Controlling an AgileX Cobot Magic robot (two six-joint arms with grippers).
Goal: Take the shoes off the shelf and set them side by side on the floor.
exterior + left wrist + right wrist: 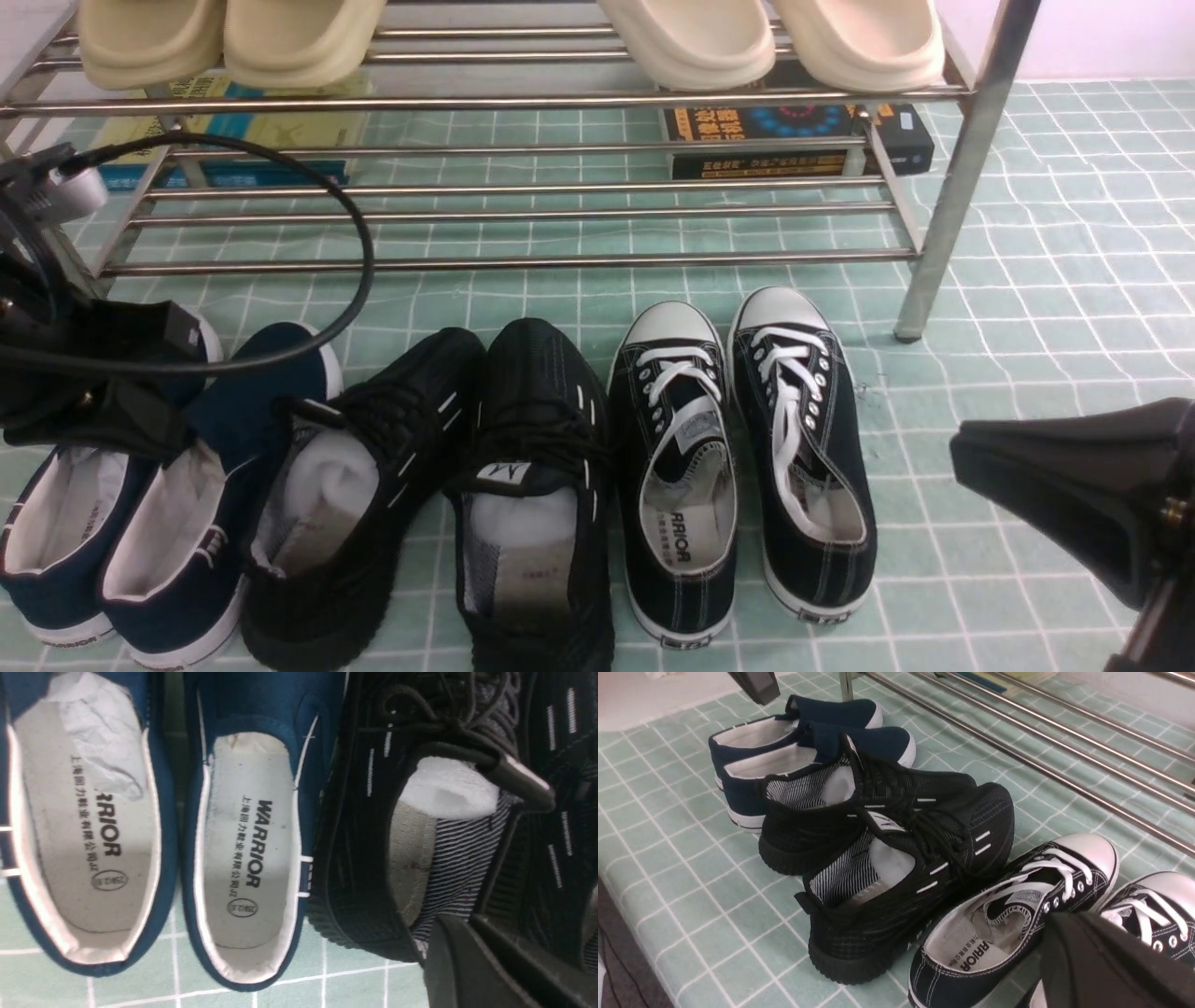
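our left gripper [453, 952], nearly shut and empty, hangs close to the black knit sneakers [527, 420] on the floor [971, 523]; lowering it could catch their laces. our right is shut, empty.

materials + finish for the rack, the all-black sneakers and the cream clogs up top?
Rack: metal tube, likely chromed or stainless; sharp bright highlights.
All-black sneakers: matte knit-like fabric, fine ribbed texture; soles probably rubber.
Cream clogs: smooth, seamless, satin; probably moulded foam or rubber, can't tell which.
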